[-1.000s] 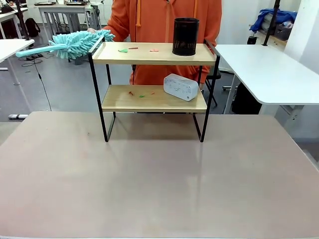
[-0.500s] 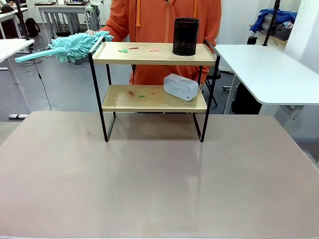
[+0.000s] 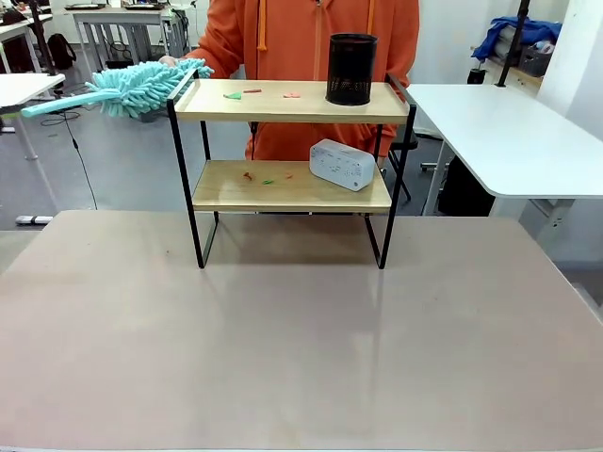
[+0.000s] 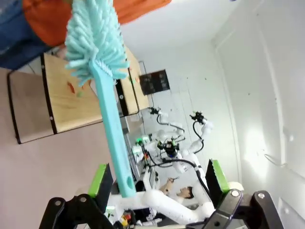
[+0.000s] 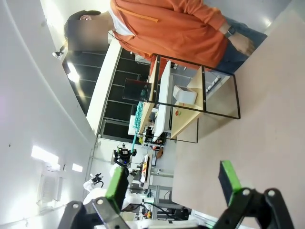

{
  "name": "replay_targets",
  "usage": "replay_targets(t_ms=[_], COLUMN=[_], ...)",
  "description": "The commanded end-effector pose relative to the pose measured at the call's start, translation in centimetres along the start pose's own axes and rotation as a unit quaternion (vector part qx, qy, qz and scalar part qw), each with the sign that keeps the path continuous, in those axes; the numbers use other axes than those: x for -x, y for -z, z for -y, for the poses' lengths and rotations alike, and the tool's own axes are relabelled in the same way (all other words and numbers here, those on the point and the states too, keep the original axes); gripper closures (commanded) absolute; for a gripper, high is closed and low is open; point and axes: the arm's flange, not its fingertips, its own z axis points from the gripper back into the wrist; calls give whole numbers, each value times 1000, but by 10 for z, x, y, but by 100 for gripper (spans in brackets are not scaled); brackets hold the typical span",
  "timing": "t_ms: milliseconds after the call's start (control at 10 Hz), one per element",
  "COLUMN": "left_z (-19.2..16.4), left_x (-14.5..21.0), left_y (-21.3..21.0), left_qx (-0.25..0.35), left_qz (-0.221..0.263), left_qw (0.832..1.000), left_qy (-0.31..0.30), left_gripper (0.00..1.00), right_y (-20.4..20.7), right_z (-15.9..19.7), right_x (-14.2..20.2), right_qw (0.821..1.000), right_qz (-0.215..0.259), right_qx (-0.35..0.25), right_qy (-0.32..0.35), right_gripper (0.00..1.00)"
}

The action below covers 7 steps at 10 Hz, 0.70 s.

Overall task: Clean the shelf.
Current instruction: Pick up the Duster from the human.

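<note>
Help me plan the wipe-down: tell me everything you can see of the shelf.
The shelf is a small two-tier rack: light wooden boards in a thin black metal frame with raised side rails. It stands upright on the table, toward the far side. A black cup and coloured scraps sit on top; a white box and more scraps lie on the lower board.

White table (image 3: 509, 137) at right, second white table (image 3: 24, 87) at left; grey floor (image 3: 122, 169); blue cloth heap (image 3: 513, 33) behind.

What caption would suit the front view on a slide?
Light-wood, black-framed two-tier shelf with coloured scraps on both boards; a fluffy turquoise duster at its top left rail.
</note>
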Motion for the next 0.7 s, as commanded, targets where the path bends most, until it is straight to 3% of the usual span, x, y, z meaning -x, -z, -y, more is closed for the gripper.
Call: replay_targets(t_ms=[0, 100, 300, 600], left_z=[8, 8, -5, -29], left_x=[3, 3, 6, -13], left_y=[-20, -20, 18, 50], left_qx=[3, 3, -5, -27], left_qz=[25, 25, -39, -21], left_qw=[1000, 1000, 999, 998], left_qy=[9, 9, -18, -59], left_gripper=[0, 0, 0, 0], right_y=[1, 1, 1, 1], right_z=[-2, -2, -2, -2], right_x=[-5, -5, -5, -5], right_qw=[1000, 1000, 1000, 1000], right_qz=[5, 5, 5, 5], right_qx=[-9, -9, -9, -9], right_qy=[-15, -15, -15, -15], right_gripper=[0, 0, 0, 0])
